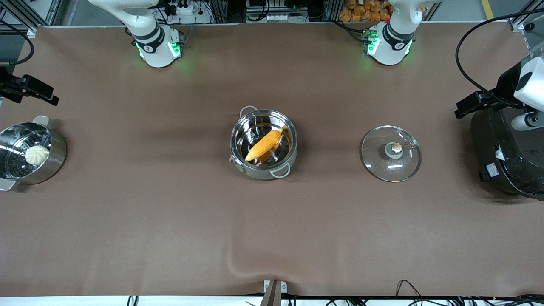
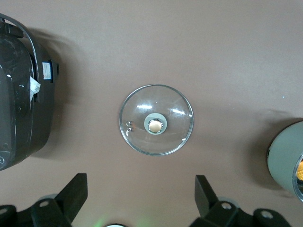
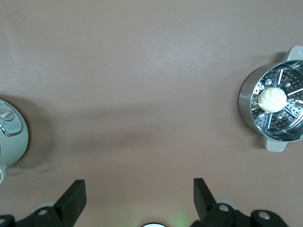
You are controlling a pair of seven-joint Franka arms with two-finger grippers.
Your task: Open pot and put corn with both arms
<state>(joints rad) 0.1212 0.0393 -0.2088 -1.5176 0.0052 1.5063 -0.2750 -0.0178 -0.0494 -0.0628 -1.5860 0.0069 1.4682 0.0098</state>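
Observation:
The steel pot stands open in the middle of the table, with the yellow-orange corn lying slanted inside it. Its glass lid with the brass knob lies flat on the table beside it, toward the left arm's end. My left gripper is open and empty, high over the table near the lid; the pot's wall shows at that view's edge. My right gripper is open and empty, high over bare table between the pot and the steamer pot. Both hands show in the front view.
A steel steamer pot with a white bun stands at the right arm's end, also in the right wrist view. A big black cooker stands at the left arm's end, also in the left wrist view.

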